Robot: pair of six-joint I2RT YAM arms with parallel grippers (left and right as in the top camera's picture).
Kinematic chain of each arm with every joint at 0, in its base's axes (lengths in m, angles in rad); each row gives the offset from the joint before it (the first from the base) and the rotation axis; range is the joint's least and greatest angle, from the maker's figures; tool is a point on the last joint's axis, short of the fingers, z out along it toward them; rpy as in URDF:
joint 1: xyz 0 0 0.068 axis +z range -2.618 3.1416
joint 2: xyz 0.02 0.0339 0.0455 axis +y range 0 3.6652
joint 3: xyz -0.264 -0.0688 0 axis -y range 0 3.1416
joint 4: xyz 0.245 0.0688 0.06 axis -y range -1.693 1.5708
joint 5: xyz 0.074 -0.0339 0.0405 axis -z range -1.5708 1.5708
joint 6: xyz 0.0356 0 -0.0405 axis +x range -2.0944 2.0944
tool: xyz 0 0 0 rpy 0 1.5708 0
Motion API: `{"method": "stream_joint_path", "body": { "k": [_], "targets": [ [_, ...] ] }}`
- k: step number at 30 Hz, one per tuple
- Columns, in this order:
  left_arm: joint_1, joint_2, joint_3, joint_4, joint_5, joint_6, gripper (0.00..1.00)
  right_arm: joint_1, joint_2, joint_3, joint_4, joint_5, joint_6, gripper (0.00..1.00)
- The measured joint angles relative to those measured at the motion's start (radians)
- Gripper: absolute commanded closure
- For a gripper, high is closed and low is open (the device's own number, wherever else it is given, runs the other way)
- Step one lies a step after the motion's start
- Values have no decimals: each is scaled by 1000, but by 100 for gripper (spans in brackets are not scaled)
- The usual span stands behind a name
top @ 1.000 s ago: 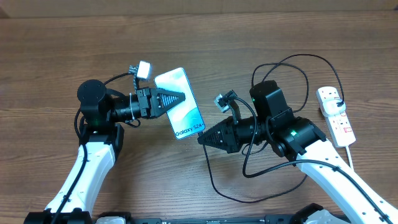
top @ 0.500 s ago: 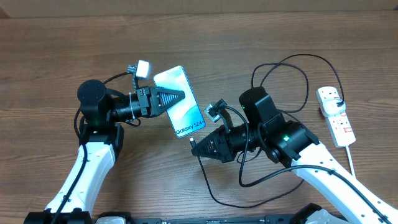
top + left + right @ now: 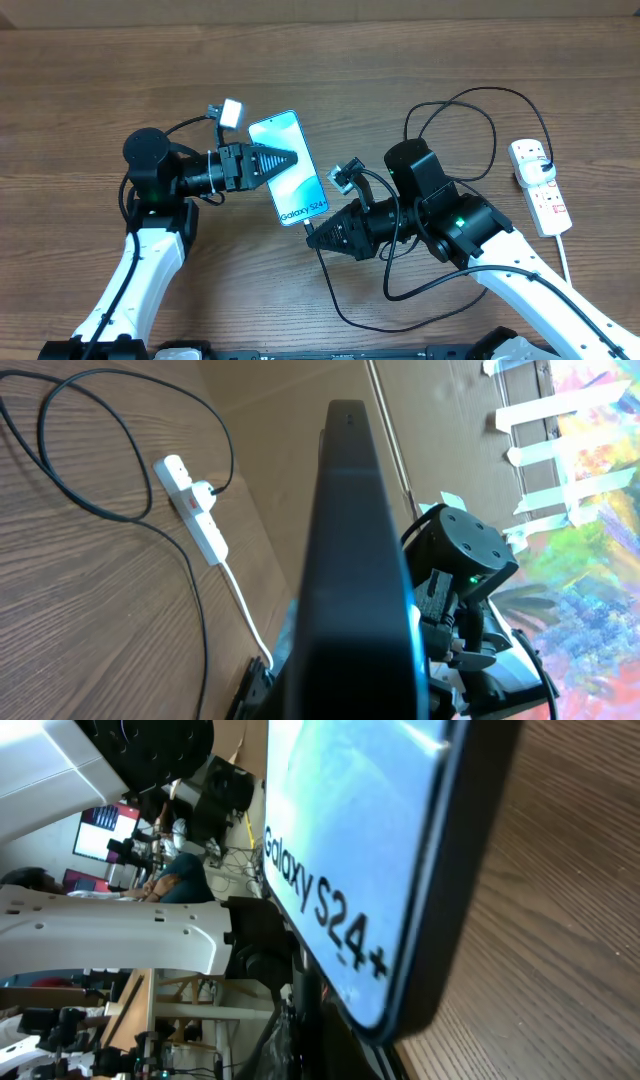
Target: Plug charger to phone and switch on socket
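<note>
My left claw [image 3: 290, 160] clamps the phone [image 3: 300, 190] steady so my right claw [image 3: 320, 233], pinching the charger [image 3: 311, 229] tip, can line up.

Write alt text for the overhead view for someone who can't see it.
The left tool holds the phone screen-up at centre, and the right tool holds the charger tip at the phone's lower end. The black cable loops back to the white socket at the right of the wooden table.
</note>
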State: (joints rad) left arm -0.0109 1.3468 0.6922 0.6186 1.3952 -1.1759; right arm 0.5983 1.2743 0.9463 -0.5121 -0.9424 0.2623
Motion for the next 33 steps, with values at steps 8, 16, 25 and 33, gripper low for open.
{"method": "stream_joint_path", "body": {
  "k": [8,16,25,33],
  "targets": [
    [0,0,0,33,11,0,96,0,0,0,-3,0,26,96],
    [1,0,0,35,7,0,96,0,0,0,16,-1,46,96],
    [7,0,0,36,6,0,96,0,0,0,70,-6,53,96],
    [6,0,0,78,30,-4,96,0,0,2,92,-7,53,96]
  ]
}}
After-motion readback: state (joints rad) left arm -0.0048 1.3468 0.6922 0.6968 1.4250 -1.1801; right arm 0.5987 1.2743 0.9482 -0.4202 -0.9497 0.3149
